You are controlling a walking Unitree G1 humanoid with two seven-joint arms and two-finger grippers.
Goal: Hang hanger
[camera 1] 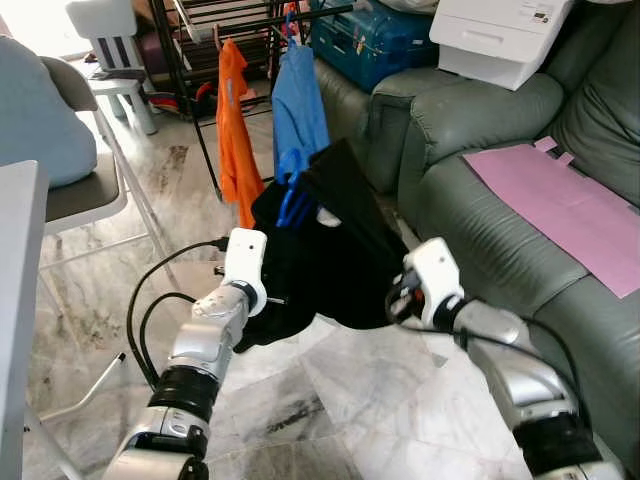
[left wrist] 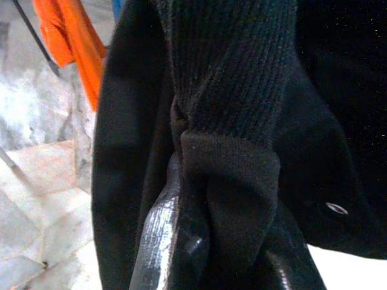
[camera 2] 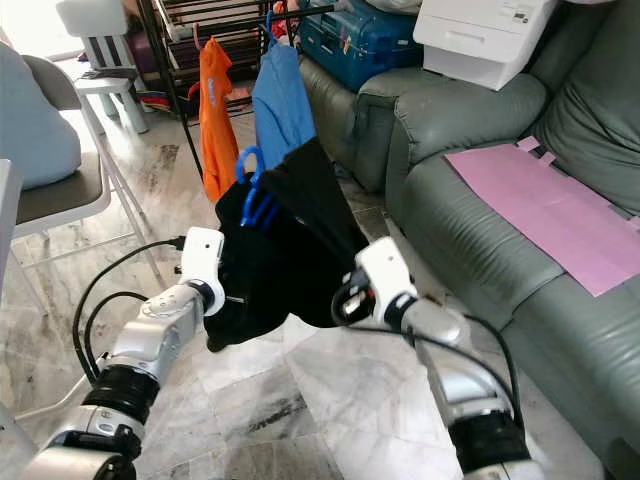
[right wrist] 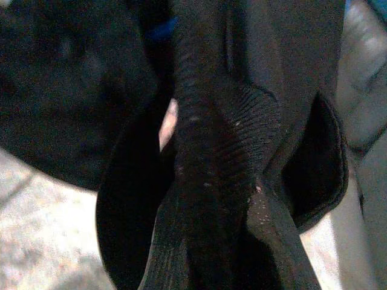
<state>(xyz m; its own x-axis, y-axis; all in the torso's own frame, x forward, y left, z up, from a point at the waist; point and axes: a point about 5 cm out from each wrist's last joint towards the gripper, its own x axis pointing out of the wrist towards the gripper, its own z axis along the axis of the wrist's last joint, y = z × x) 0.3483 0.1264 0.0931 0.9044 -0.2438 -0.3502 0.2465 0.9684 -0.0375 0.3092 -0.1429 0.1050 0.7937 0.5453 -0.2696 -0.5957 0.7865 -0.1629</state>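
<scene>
- Left gripper (left wrist: 199, 241): in the left wrist view its fingers are pinched onto a bunched fold of the black knit garment (camera 1: 330, 250). Closed on cloth.
- Right gripper (right wrist: 230, 241): the right wrist view shows ribbed black fabric drawn in between the fingers, so it reads as gripping the same garment on its other side.
- In the left eye view both arms are raised mid-frame, the left wrist at lower centre-left and the right at lower centre-right, with the garment slung between them and sagging toward the marble floor (camera 1: 330, 400).
- Blue hanger (camera 1: 292, 200): its hook and neck poke out of the garment's top edge, just above centre of frame. The rest is hidden inside the cloth.
- Step, as I judge it: carry phase. The garment is on the hanger and held up, not yet on the rail.
- Beyond, upper centre: a black drying rack (camera 1: 190, 70) with an orange shirt (camera 1: 234, 130) and a blue shirt (camera 1: 298, 110) hanging from it. The blue shirt sits just behind the hanger hook in the picture.
- Right side: a grey-green sofa (camera 1: 480, 200) with a pink sheet (camera 1: 560, 210) on the seat.
- Next move calls for: lift so the hook clears the rail, find a free gap beside the blue shirt, lower the hook on.
- Catch: neither gripper holds the hanger itself, so the hook's angle is loosely controlled and may twist.
</scene>
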